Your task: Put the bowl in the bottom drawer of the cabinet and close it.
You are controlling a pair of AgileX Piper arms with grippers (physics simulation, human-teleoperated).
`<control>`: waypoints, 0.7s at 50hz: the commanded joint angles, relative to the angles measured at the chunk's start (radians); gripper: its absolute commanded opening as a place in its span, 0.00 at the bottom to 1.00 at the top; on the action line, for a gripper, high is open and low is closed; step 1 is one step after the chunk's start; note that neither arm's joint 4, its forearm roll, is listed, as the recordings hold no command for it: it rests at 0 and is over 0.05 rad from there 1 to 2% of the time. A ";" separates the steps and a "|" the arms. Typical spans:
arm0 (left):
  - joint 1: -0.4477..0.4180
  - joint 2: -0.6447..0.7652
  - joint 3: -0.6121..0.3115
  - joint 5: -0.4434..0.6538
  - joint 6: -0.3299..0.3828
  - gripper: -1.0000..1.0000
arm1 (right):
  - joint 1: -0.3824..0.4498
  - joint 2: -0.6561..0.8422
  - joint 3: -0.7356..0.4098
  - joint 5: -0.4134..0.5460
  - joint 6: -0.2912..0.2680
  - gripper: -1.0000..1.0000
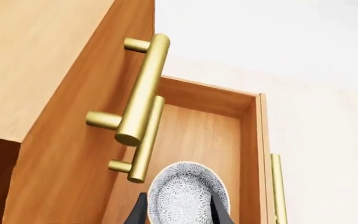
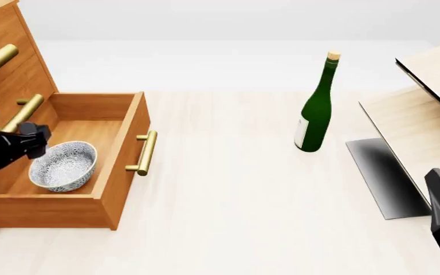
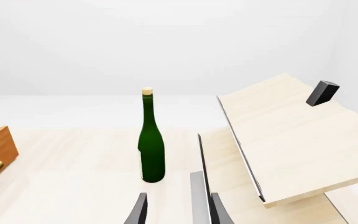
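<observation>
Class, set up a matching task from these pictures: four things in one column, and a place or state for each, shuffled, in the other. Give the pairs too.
Things:
1. bowl
2. bottle
3. bottom drawer
4. right pincer

Places or states:
A. pulled open
B. upright on the table
C. holding nothing
D. lying in the open drawer

Pairs: 1-D, 2-B, 3-A, 4-C
</observation>
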 commanded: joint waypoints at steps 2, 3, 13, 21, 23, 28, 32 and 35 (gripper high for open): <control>-0.022 -0.063 -0.014 0.048 0.014 1.00 | 0.000 0.000 0.000 0.000 0.000 1.00; -0.027 -0.066 -0.015 0.051 0.014 1.00 | 0.000 0.000 0.000 0.000 0.000 1.00; -0.051 -0.108 -0.026 0.087 0.014 1.00 | 0.000 0.000 0.000 0.000 0.000 1.00; -0.086 -0.134 -0.030 0.111 0.022 1.00 | 0.000 0.000 0.000 0.000 0.000 1.00; -0.106 -0.130 -0.036 0.110 0.025 1.00 | 0.000 0.000 0.000 0.000 0.000 1.00; -0.127 -0.134 -0.034 0.109 0.012 1.00 | 0.000 0.000 0.000 0.000 0.000 1.00; -0.148 -0.138 -0.034 0.116 0.011 1.00 | 0.000 0.000 0.000 0.000 0.000 1.00; -0.164 -0.134 -0.045 0.117 0.013 1.00 | 0.000 0.000 0.000 0.000 0.000 1.00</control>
